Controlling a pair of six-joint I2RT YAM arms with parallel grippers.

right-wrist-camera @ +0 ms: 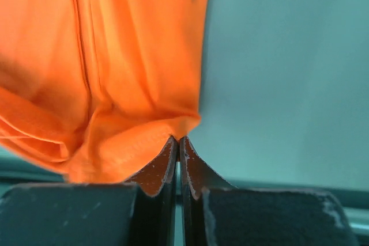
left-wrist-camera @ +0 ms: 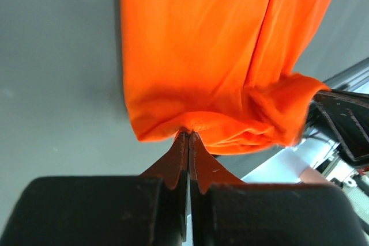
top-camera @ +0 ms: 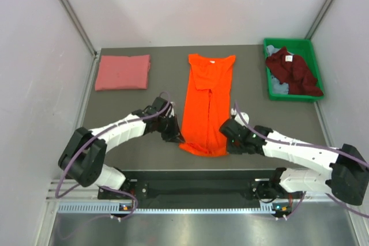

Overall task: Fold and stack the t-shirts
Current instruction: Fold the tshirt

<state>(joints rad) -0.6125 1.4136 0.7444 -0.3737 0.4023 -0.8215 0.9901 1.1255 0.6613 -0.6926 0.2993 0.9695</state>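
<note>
Two pincers, both clenched on the near hem [top-camera: 202, 150] of the orange t-shirt [top-camera: 206, 105]: left pincer [left-wrist-camera: 188, 135] on the near-left corner, right pincer [right-wrist-camera: 177, 139] on the near-right. The shirt lies mid-worktop [top-camera: 132, 148], long axis near-to-far, collar [top-camera: 211, 60] at the far end, sides folded in to a narrow strip. The cloth runs straight away from both pincers, so I judge the next move is carrying the hem far toward the collar, arms in step. Fabric is thin and soft, and it bunches at the pinch points, so slip is a risk. Salmon pink t-shirt [top-camera: 122, 72] is folded flat far left. Dark maroon t-shirt [top-camera: 291, 70] is heaped in the green bin [top-camera: 286, 41] far right, over pale blue-grey cloth [top-camera: 279, 87].
</note>
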